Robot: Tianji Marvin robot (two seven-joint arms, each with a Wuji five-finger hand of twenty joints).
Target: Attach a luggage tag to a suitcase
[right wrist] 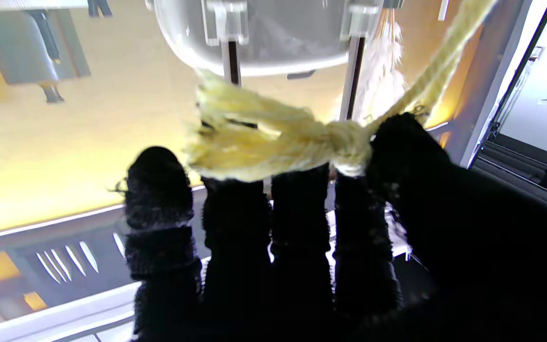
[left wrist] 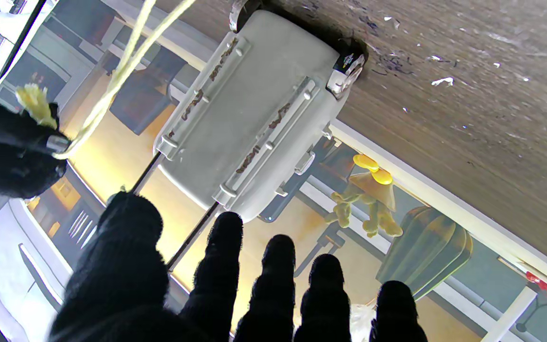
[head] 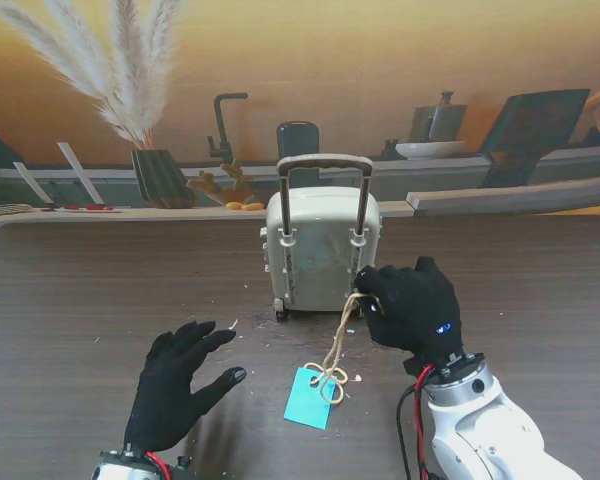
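The right hand [head: 412,305] pinched the yellow string [head: 338,345] beside the toy suitcase [head: 322,250]. The blue tag [head: 311,397] lay on the tabletop [head: 80,290], not yet hung. The left hand [head: 175,385] was spread wide, holding nothing.

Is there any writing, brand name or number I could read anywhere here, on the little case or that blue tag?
None can be read.
Suitcase: brown marks along its ribs in the left wrist view, too blurred to read.
Blue tag: its visible face looks blank.
Wheel sticker: too small to make out.

Stand view overhead; both wrist views close, inverted, sharing suitcase [head: 322,248].
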